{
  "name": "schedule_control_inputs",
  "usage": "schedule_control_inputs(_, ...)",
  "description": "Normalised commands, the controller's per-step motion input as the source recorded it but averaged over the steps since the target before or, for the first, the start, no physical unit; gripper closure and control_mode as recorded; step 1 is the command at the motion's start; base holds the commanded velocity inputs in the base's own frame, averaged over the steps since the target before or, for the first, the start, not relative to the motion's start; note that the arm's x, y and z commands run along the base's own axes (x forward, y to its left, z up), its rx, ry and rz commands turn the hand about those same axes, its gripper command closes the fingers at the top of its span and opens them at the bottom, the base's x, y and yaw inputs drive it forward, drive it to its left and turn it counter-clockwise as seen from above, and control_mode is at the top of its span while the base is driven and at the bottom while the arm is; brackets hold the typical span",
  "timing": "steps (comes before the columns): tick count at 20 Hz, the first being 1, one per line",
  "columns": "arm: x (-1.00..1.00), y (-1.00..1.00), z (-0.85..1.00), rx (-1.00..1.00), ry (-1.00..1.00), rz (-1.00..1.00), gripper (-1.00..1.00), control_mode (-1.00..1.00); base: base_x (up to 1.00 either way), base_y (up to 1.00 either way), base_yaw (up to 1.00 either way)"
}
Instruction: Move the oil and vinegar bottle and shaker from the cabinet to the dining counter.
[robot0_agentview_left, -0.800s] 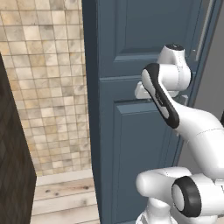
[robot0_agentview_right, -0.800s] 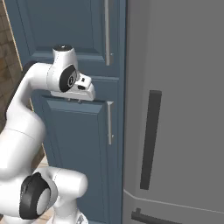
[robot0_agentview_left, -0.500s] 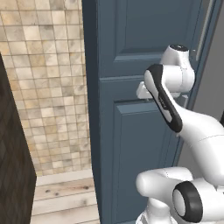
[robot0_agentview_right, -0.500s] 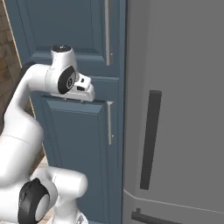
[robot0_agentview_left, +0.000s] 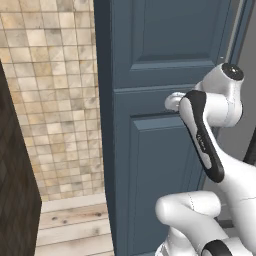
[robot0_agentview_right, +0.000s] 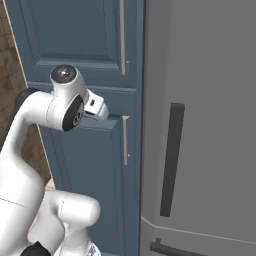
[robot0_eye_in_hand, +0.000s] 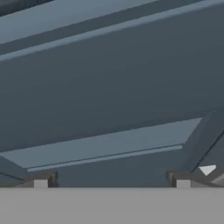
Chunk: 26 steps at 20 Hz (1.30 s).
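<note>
1. At the far left of the left base view, a tan tiled wall (robot0_agentview_left: 50, 100) runs down to a pale wood floor (robot0_agentview_left: 70, 225), with a dark slab (robot0_agentview_left: 15, 200) crowding the near edge.

2. Next along stands the cabinet (robot0_agentview_left: 160, 60), its slate-blue panelled doors shut. The oil and vinegar bottle and the shaker are presumably behind them; where exactly, no one could say from here.

3. The white arm (robot0_agentview_left: 215, 130) rises in front of the lower door, its hand reaching toward the panelling at the seam between the upper and lower doors.

4. Seen along the hand, the gripper (robot0_eye_in_hand: 111, 183) has its two dark fingertips (robot0_eye_in_hand: 41, 180) spread wide apart with nothing between them, and blue door mouldings close ahead.

5. From the right base view, the hand sits left of the lower door's grey bar handle (robot0_agentview_right: 125, 140), near it but not yet on it. A second bar handle (robot0_agentview_right: 121, 35) hangs on the upper door.

6. At the far right stands a grey refrigerator (robot0_agentview_right: 210, 100) with a dark vertical handle (robot0_agentview_right: 172, 160).

7. By all appearances the job has barely begun: no door opened, nothing taken out, and both items still to be carried to the dining counter.
</note>
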Motion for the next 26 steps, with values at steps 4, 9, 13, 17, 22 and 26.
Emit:
schedule_control_inputs(4,-0.09,-0.36,0.56,0.18,-0.01,-0.08,-1.00,-1.00,0.00,0.00,0.00)
schedule_control_inputs(9,-0.03,-0.35,0.64,0.05,0.04,0.00,-1.00,-1.00,0.00,0.00,0.00)
schedule_control_inputs(13,-0.08,-0.36,0.59,0.00,0.09,0.02,-1.00,-1.00,0.00,0.00,0.00)
schedule_control_inputs(17,-0.12,-0.32,0.40,-0.07,0.02,0.08,-1.00,-1.00,0.00,0.00,0.00)
schedule_control_inputs(22,-0.10,-0.28,0.19,-0.10,-0.12,0.07,-1.00,-1.00,0.00,0.00,0.00)
schedule_control_inputs(26,-0.03,-0.20,0.13,-0.04,-0.18,0.05,-1.00,-1.00,0.00,0.00,0.00)
